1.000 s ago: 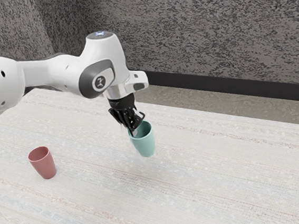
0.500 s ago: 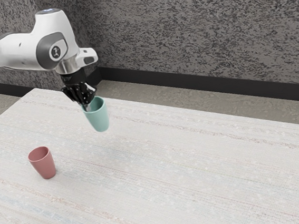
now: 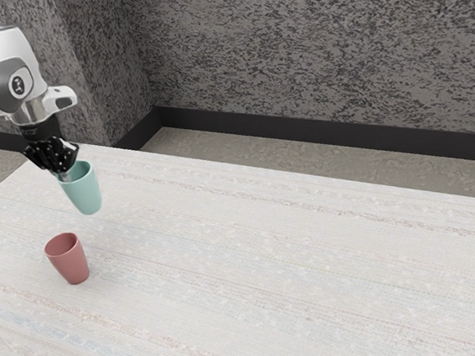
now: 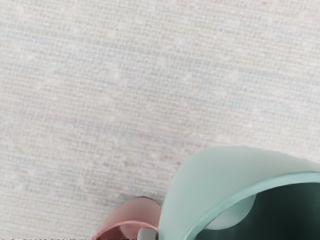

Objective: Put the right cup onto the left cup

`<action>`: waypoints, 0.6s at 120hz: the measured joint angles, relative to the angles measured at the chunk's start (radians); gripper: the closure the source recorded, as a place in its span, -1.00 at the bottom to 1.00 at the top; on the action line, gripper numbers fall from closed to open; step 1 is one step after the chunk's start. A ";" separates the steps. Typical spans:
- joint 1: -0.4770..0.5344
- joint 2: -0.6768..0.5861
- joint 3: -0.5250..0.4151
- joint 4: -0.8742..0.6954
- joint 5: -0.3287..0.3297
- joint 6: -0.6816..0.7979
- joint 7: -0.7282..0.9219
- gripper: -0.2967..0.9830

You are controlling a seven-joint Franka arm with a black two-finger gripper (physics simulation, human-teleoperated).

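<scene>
In the exterior view my gripper (image 3: 64, 171) is shut on the left wall of the teal cup (image 3: 83, 191), at its rim. The teal cup hangs in the air, slightly tilted with its mouth up. Below it, a little toward the exterior view's left, the red cup (image 3: 69, 260) stands upright on the table, apart from it. In the wrist view the teal cup (image 4: 225, 172) is large and close under my hand. Part of the red cup (image 4: 137, 210) appears beside it, farther down.
The pale, streaked table (image 3: 271, 267) reaches under both cups and far toward the exterior view's right. A rough grey wall (image 3: 310, 53) with a dark baseboard (image 3: 302, 144) rises behind the table.
My hand has carried the teal cup up from near the table and across toward the exterior view's left, to above the red cup. The red cup has not moved.
</scene>
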 joint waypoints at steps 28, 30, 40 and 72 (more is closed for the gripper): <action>0.093 0.005 -0.002 0.000 0.001 -0.006 0.042 0.69; 0.100 0.006 -0.003 0.000 0.001 -0.006 0.045 0.69; 0.127 0.008 -0.006 0.001 0.000 -0.007 0.059 0.69; 0.198 0.022 -0.009 0.001 0.000 -0.008 0.105 0.69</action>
